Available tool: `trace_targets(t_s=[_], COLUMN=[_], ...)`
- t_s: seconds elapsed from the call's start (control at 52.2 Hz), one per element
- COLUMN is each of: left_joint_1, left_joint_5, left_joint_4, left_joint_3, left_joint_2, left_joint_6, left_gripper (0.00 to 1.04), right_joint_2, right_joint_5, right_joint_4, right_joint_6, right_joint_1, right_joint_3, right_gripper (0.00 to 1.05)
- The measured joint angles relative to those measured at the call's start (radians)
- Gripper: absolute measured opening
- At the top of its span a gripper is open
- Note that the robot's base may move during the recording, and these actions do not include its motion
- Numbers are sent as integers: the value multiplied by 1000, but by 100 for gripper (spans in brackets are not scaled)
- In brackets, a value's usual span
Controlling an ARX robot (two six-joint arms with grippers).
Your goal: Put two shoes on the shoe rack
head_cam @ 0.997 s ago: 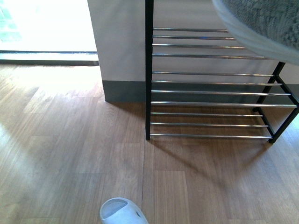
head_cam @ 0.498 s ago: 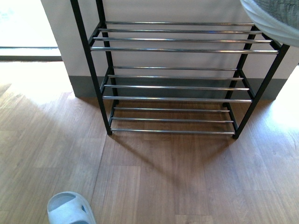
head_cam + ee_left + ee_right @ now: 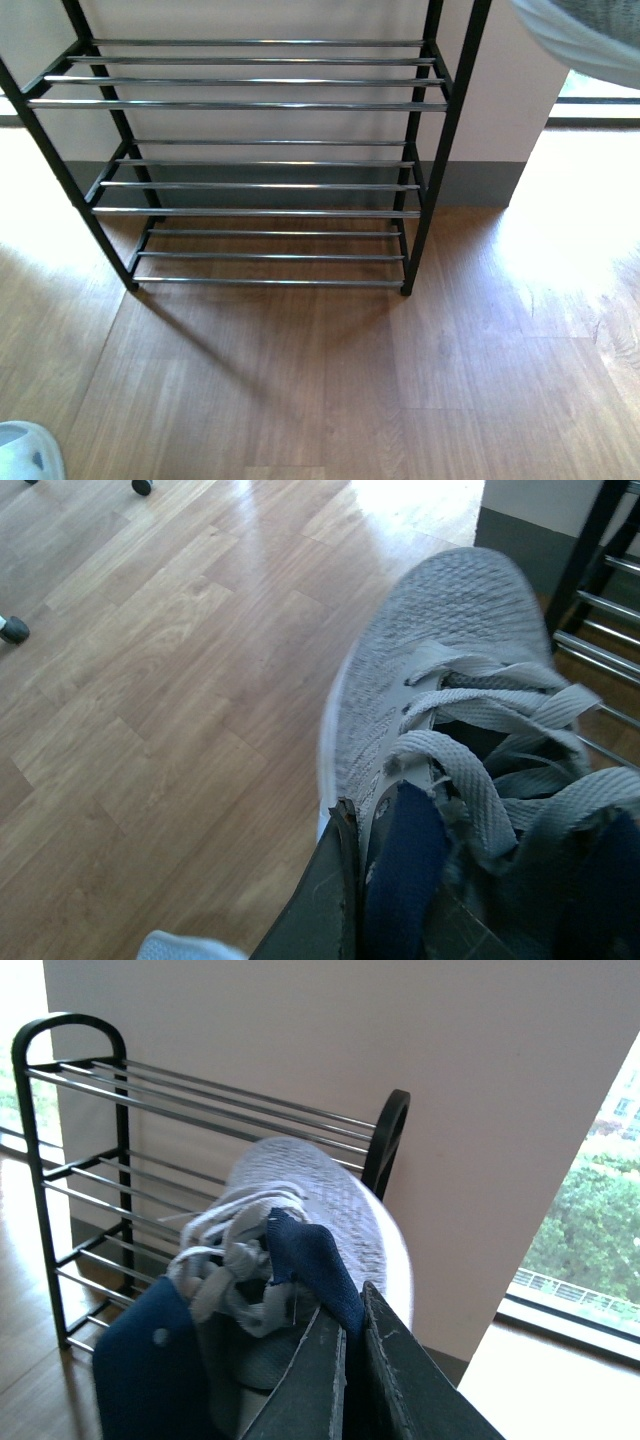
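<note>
My left gripper (image 3: 362,830) is shut on the navy collar of a grey sneaker (image 3: 430,670), held above the wood floor with its toe near the shoe rack (image 3: 600,610). One finger sits outside the collar; the other is hidden inside the shoe. My right gripper (image 3: 352,1308) is shut on the navy collar of the second grey sneaker (image 3: 320,1195), held up in front of the shoe rack (image 3: 70,1035) at about top-tier height. In the front view the shoe rack (image 3: 270,105) stands against the wall with bare rods. A grey sneaker's white sole (image 3: 585,45) fills the top right corner.
A pale blue slide (image 3: 25,452) lies on the floor at the front view's bottom left, and its edge (image 3: 190,947) shows under the left gripper. Black caster wheels (image 3: 12,630) stand off to one side. A white wall (image 3: 400,1040) backs the rack, beside a bright window (image 3: 590,1210).
The front view has swung right: the rack has slid left in the picture and the slide has moved to the bottom left corner. The sneaker stays at top right.
</note>
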Motion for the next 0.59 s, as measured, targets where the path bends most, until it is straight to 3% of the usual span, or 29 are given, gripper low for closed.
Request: trace_targets(t_s=[0.594], left_joint_1=[0], left_joint_5=[-3], left_joint_4=[0], left_joint_3=[0], left_joint_2=[1], left_joint_6=[0], left_gripper=[2], right_joint_2=[2], right_joint_5=[2], right_joint_4=[0], right_joint_6=[0], right_joint_1=[0], right_joint_3=[0], right_gripper=[1])
